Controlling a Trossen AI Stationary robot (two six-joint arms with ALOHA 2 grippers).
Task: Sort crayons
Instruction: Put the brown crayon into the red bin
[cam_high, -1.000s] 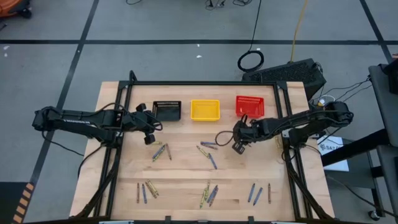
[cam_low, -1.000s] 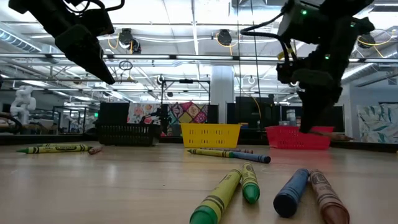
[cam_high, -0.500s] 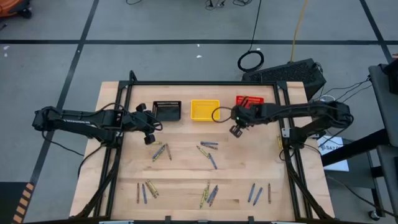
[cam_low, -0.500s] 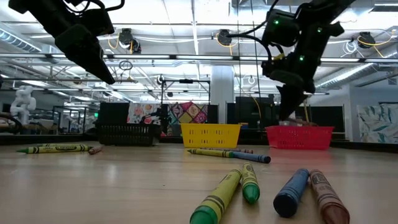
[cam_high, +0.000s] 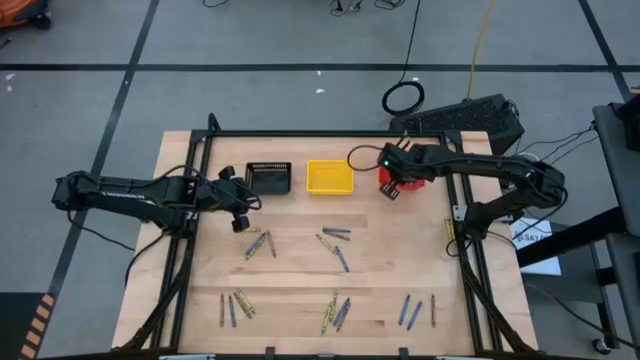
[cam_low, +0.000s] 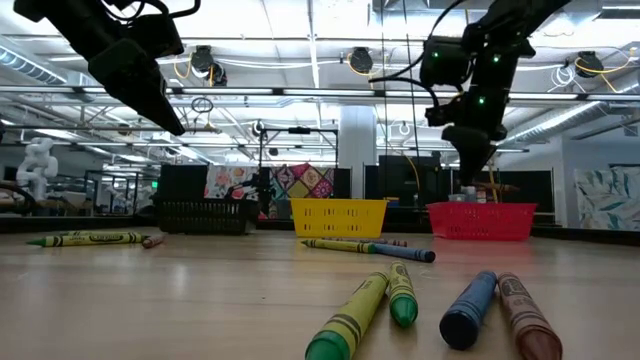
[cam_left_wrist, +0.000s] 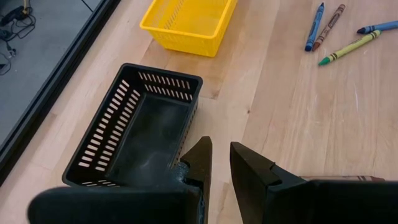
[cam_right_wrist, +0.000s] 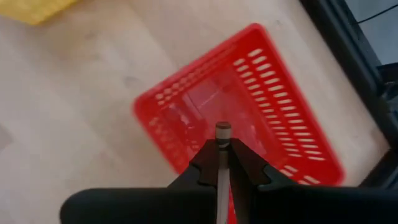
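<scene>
a wooden table (cam_high: 300, 275) is seen under a workshop ceiling of pipes and lights, with black (cam_high: 268, 177), yellow (cam_high: 330, 177) and red (cam_high: 412, 165) baskets lined along its far edge. since a second ago, the right arm has been swung from mid-table to the far side, and the right gripper (cam_high: 392, 188) is now held over the red basket's near edge. its fingers are clamped on a crayon (cam_right_wrist: 222, 155), a brownish stick pointed down at the basket in the right wrist view. the left gripper (cam_high: 240, 222) has not been moved; it is held just in front of the black basket, its fingers (cam_left_wrist: 198, 163) a little apart and nothing seen between them. the other crayons (cam_high: 335, 243) are left scattered across the middle and near parts of the table.
</scene>
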